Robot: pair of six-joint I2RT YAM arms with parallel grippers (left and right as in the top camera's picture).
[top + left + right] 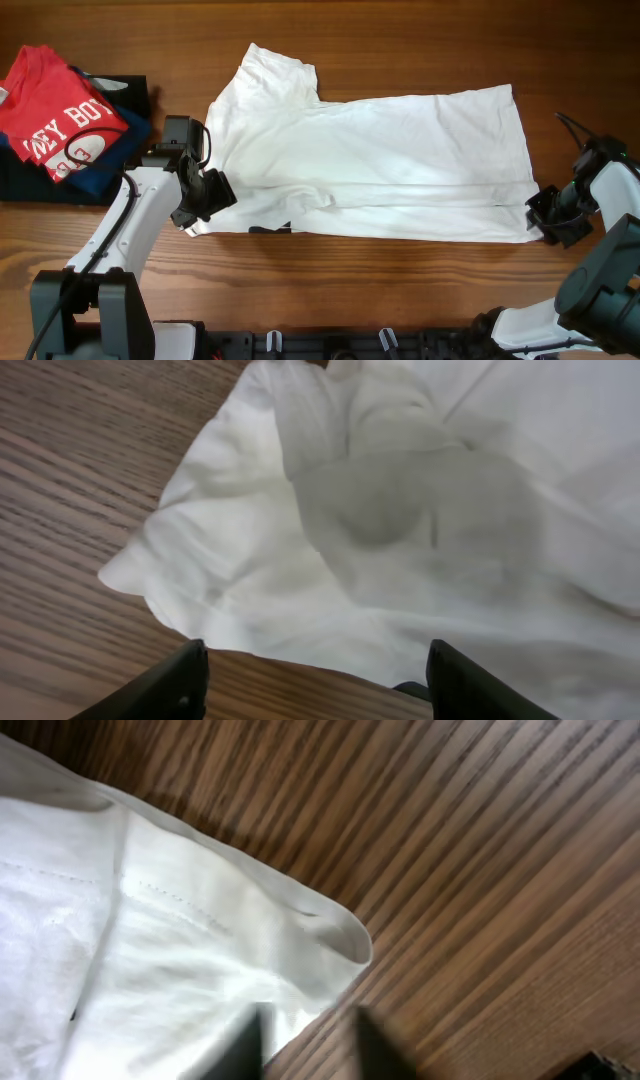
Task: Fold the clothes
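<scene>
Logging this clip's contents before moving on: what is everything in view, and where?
T-shirt: one, white, spread across the middle of the table.
Red shirt: one, red with white lettering, far left, on the dark clothes.
Dark clothes: a pile, navy and black, count unclear, far left.
Table: one, brown wood, under everything.
Left gripper: one, black, open, over the T-shirt's near left corner.
Right gripper: one, black, open, at the T-shirt's near right corner.
</scene>
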